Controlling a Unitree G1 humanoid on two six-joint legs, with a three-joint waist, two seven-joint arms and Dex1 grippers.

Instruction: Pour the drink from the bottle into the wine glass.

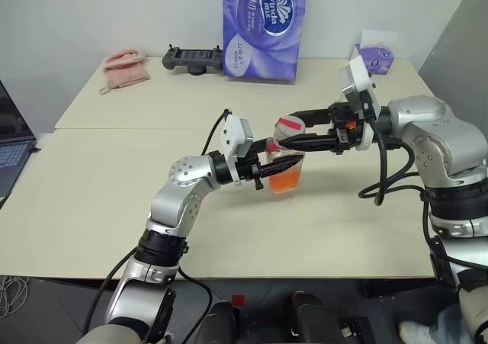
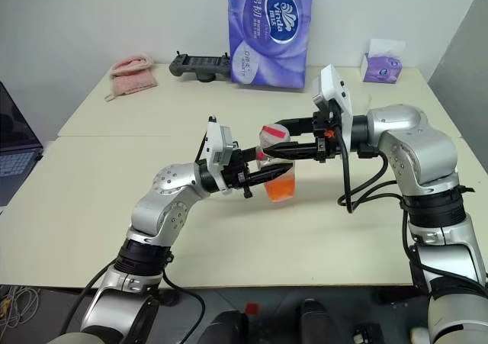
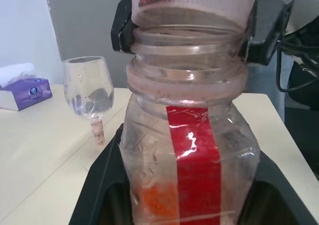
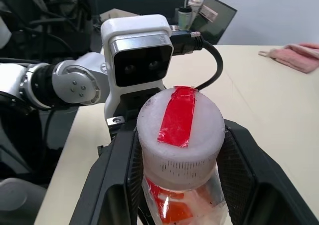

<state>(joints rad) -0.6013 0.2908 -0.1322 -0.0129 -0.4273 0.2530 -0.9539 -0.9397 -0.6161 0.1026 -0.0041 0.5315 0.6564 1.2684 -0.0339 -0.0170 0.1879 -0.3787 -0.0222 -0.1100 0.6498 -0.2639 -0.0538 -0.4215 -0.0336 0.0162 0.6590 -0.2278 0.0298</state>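
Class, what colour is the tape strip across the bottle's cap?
Red, on a whitish cap; the right wrist view shows it best.

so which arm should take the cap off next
The right. The right gripper already has its fingers on either side of the cap, while the left gripper is shut on the bottle body, steadying it upright. The wine glass waits on the table.

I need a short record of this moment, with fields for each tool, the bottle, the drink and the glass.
left tool: shut on the bottle's body, holding it upright above the table
right tool: shut on the cap
bottle: cap on or at the neck, nothing poured
drink: orange-red, low in the bottle
wine glass: upright on the table, empty
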